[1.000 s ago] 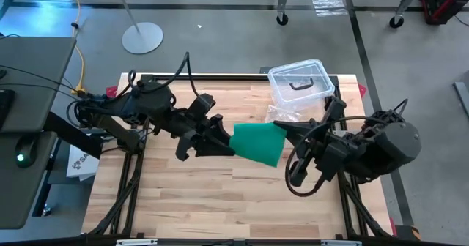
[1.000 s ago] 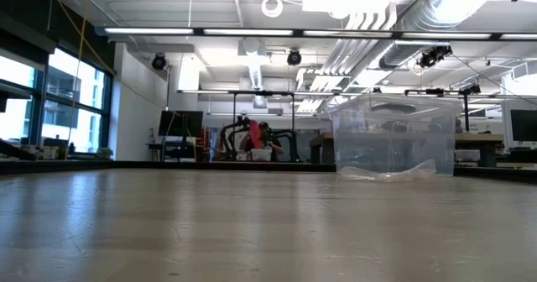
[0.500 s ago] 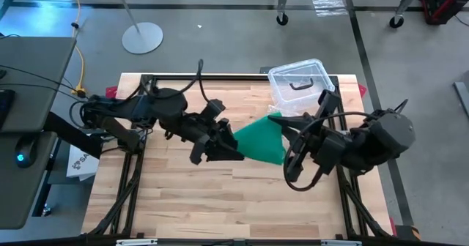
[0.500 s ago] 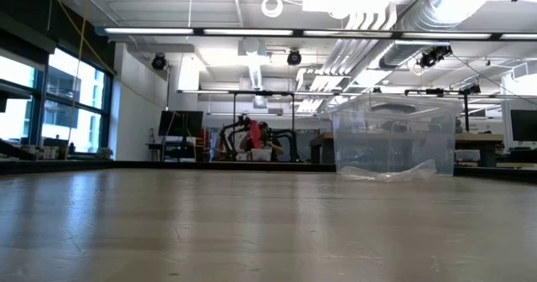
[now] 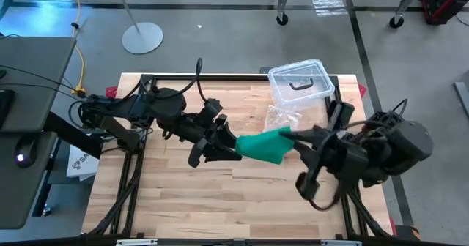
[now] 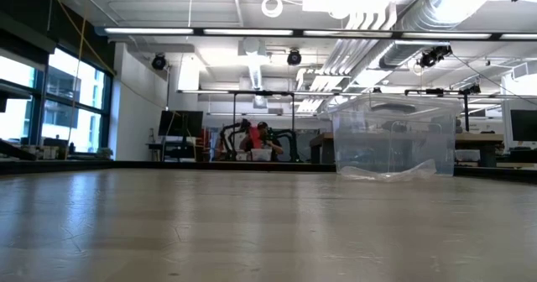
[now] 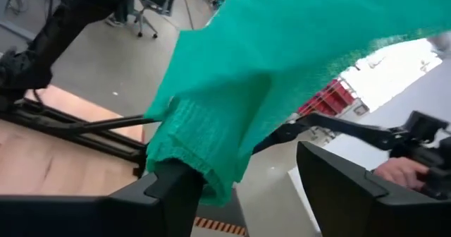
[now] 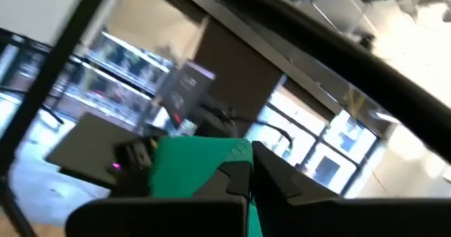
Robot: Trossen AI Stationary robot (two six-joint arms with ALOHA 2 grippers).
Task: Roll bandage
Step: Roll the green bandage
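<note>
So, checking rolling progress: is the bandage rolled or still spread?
Not rolled: the bandage hangs bunched between left claw and right claw.
</note>
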